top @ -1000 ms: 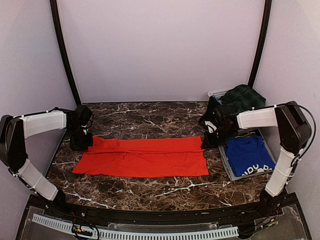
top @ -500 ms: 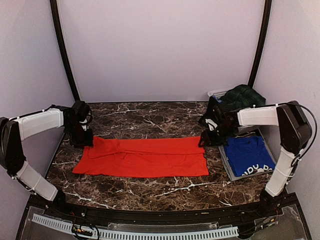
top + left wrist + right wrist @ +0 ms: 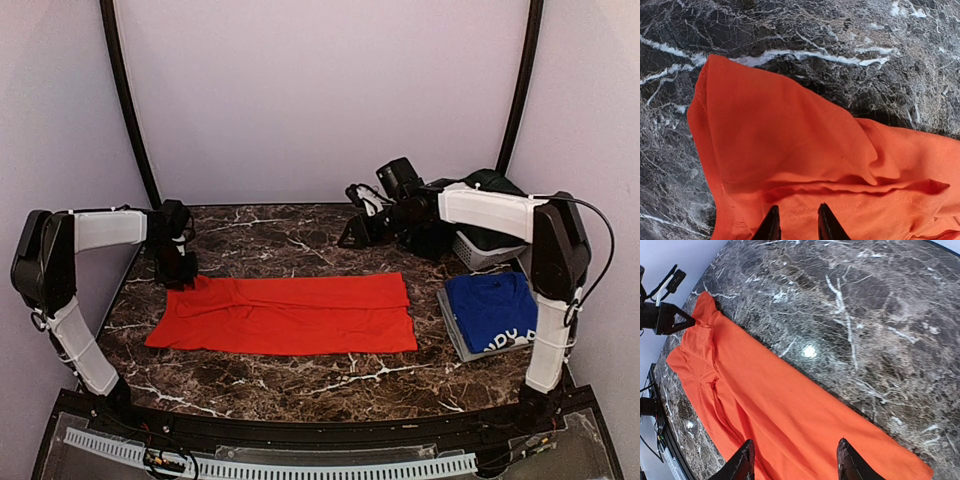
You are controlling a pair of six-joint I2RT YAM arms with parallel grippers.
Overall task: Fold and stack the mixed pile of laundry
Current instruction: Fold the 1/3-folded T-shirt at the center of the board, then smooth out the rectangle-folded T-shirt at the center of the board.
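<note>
Centrally, a folded red-orange T-shirt (image 3: 285, 315).

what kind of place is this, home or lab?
Probably a lab robot cell: plain lilac enclosure walls, two white-and-black robot arms, left and right, flanking a dark marble-patterned tabletop, red-orange T-shirt laid flat.

Top external: high at the near edge, facing the far wall, whole desk (image 3: 300, 235) in frame. Left wrist: very close, looking down on the far-left corner of the red-orange T-shirt (image 3: 790, 150). Right wrist: higher, angled leftward along the same shirt; all three views share it.
</note>
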